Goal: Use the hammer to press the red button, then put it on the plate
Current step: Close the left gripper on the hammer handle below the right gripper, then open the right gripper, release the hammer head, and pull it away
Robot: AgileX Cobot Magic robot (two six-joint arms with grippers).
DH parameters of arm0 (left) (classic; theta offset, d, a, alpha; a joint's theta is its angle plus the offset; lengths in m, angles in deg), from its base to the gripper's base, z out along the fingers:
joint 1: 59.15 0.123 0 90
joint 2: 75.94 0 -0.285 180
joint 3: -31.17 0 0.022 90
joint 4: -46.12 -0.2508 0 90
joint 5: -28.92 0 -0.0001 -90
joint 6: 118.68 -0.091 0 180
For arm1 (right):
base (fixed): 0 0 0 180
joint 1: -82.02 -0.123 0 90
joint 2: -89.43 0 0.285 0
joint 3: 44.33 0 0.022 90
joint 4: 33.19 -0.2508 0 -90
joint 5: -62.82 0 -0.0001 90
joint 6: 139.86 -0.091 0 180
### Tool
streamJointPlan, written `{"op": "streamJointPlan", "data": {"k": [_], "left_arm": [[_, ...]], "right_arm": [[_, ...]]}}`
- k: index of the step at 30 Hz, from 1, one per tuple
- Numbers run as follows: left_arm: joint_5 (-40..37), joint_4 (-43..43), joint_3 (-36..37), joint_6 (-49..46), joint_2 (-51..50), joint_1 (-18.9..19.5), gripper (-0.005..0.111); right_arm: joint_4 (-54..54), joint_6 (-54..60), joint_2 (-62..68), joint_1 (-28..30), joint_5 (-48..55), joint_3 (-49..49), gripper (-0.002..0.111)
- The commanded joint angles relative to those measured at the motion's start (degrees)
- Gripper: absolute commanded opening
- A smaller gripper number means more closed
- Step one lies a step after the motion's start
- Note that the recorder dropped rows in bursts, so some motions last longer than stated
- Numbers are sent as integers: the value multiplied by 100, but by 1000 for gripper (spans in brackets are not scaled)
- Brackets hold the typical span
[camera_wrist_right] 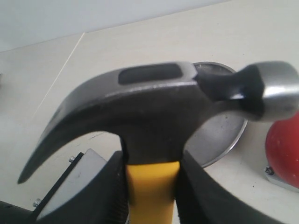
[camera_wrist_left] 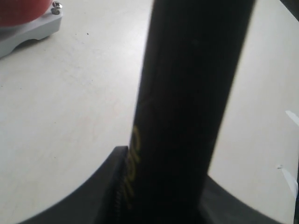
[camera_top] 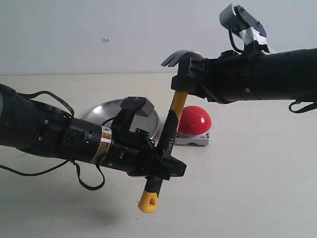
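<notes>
The hammer point(camera_top: 168, 131) hangs tilted above the table, head up, held by both arms. My right gripper point(camera_top: 185, 84) is shut on the yellow neck just under the dark steel head point(camera_wrist_right: 154, 102). My left gripper point(camera_top: 161, 166) is shut on the black grip point(camera_wrist_left: 187, 107), with the yellow butt end sticking out below it. The red button point(camera_top: 194, 120) sits on its grey-white base on the table behind the handle. The silver plate point(camera_top: 101, 111) lies left of the button, partly hidden by the left arm. In the right wrist view the plate point(camera_wrist_right: 219, 135) and the button point(camera_wrist_right: 282, 142) show past the head.
The left arm point(camera_top: 44, 131) stretches in from the left with loose black cables hanging under it. The right arm point(camera_top: 262, 74) reaches in from the right, above the button. A pale wall stands behind the beige table point(camera_top: 257, 188).
</notes>
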Motion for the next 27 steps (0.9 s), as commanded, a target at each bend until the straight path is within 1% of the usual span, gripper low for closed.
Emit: {"op": "streamJointPlan", "data": {"k": [1, 3, 5, 8, 19, 24, 27], "left_arm": [[-43, 53, -1, 174, 9, 4, 0], [0, -18, -1, 174, 31, 4, 0], [76, -33, -1, 174, 69, 16, 0], [76, -33, -1, 174, 157, 16, 0], [176, -42, -1, 174, 289, 16, 0], [185, -42, -1, 174, 289, 16, 0], [185, -20, -1, 120, 289, 16, 0]], "right_arm": [[-165, 32, -95, -11, 231, -49, 19], [-165, 1, -95, -11, 259, -49, 26], [127, -241, -95, -11, 191, -39, 33], [581, -575, -95, -11, 162, -39, 39], [1757, -1486, -445, -11, 129, -39, 40], [3335, -2614, -896, -11, 129, -29, 40], [3881, -3052, -1219, -11, -76, 97, 38]]}}
